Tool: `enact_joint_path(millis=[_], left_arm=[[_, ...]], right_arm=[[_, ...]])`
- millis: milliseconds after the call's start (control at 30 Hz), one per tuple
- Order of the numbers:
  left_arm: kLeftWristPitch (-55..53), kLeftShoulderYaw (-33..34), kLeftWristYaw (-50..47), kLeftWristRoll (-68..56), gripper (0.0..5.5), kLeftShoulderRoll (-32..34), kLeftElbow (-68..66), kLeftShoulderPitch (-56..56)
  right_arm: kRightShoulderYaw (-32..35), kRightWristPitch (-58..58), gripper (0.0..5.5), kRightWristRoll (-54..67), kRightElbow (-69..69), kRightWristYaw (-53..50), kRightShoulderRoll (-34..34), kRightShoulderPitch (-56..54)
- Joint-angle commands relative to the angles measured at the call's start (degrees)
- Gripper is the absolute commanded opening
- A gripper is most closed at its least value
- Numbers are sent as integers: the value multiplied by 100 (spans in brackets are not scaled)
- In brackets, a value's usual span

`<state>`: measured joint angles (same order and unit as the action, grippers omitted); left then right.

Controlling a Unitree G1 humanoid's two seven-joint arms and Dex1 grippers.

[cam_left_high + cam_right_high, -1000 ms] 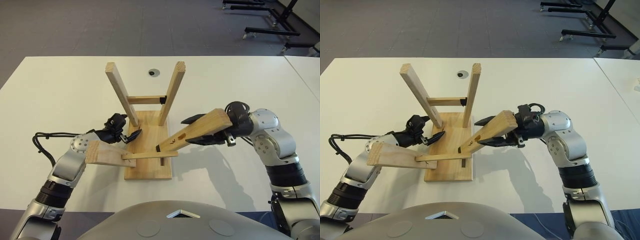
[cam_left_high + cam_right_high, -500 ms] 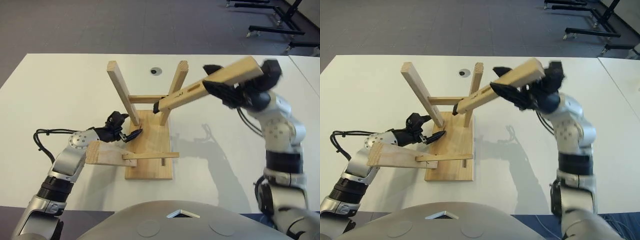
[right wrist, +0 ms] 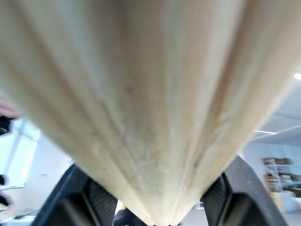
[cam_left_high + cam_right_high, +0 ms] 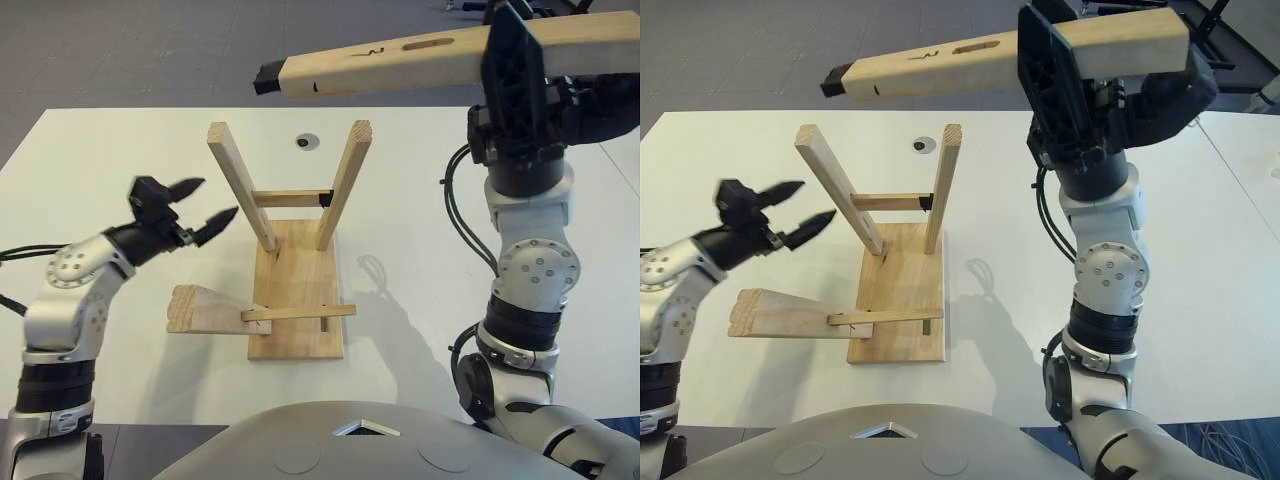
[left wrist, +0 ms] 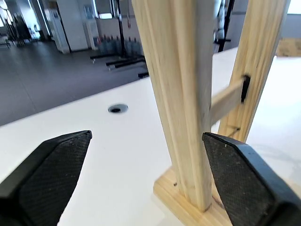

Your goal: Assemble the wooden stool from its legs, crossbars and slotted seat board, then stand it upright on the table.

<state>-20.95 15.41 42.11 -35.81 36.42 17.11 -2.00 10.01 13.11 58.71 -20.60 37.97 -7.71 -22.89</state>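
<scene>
White worktop [image 4: 120, 150], stool half built: seat board [image 4: 300, 340] lay flat, three legs [image 4: 243, 190] and two crossbars [image 4: 290, 199] standing in it.
Your right end effector [image 4: 510, 60] clamped another leg [image 4: 380, 65] high above the worktop; your left end effector [image 4: 205, 200] hung spread and empty, left of the standing legs. Best, I'd judge, to brace the board, then lower the leg's dark tip squarely into its slot.

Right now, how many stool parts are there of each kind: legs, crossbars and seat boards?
Legs: 4, left upright leg, right upright leg, near-left upright leg, raised leg.
Crossbars: 2, upper crossbar, lower crossbar.
Seat board: 1.
Total: 7.
</scene>
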Motion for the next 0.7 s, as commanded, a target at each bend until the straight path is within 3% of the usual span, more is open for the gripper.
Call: enact_joint_path(millis=[33, 167, 333, 500, 700], left_arm=[[-10, 475, -365, -529, 432, -11, 456, -957], [-53, 260, -713, -606, 432, -207, 775, -1438], [1, -384, -1316, 83, 432, -597, 186, -2294], [98, -419, -1966, 466, 432, -1023, -465, -3141], [-308, -1123, -1812, 716, 432, -1130, -232, -3003]], right_arm=[[3, -649, 205, -968, 496, -821, 425, -334], [328, -1213, 205, -1367, 904, -1029, 437, -480], [-409, -863, 205, -1151, 504, 16, 270, -147], [-579, -504, 205, -590, 125, 340, 309, 9], [-680, -637, 205, -665, 165, 404, 501, -99]])
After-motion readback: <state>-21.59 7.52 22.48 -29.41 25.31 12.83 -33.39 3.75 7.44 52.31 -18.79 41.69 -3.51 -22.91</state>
